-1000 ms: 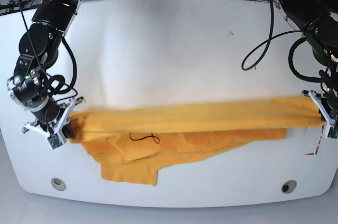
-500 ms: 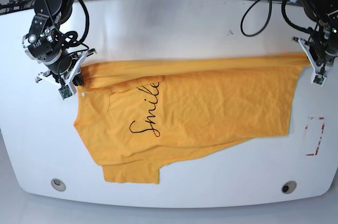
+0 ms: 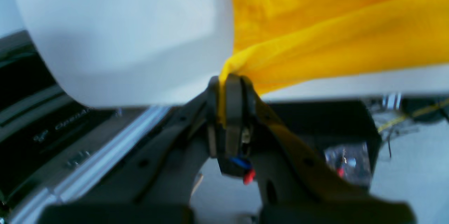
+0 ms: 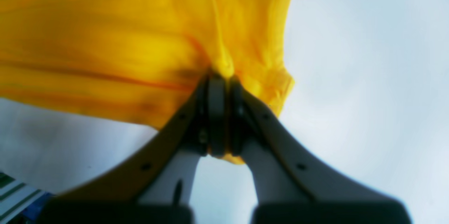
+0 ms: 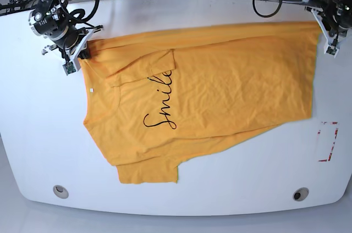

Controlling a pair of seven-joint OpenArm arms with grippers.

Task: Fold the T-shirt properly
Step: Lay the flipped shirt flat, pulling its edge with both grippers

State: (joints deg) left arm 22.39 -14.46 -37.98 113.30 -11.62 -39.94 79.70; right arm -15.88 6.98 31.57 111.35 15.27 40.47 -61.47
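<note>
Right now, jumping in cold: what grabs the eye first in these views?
The orange-yellow T-shirt spread across the white table, black "Smile" script near its collar. Both grippers are shut on its far edge: the right gripper at the base view's left, the left gripper at its right.

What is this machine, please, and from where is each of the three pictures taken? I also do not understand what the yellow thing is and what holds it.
This is a robot with two arms at a white table. One picture looks down from above the table. The other two come from small cameras on the arms' wrists, each looking along its own hand.

The yellow thing is a T-shirt, lying spread on the table with the word "Smile" facing up.

Each hand is shut on an edge of the shirt. The left hand pinches a corner of the cloth at the table's far edge, on the right of the top view. The right hand pinches the other end, on the left of the top view.
</note>
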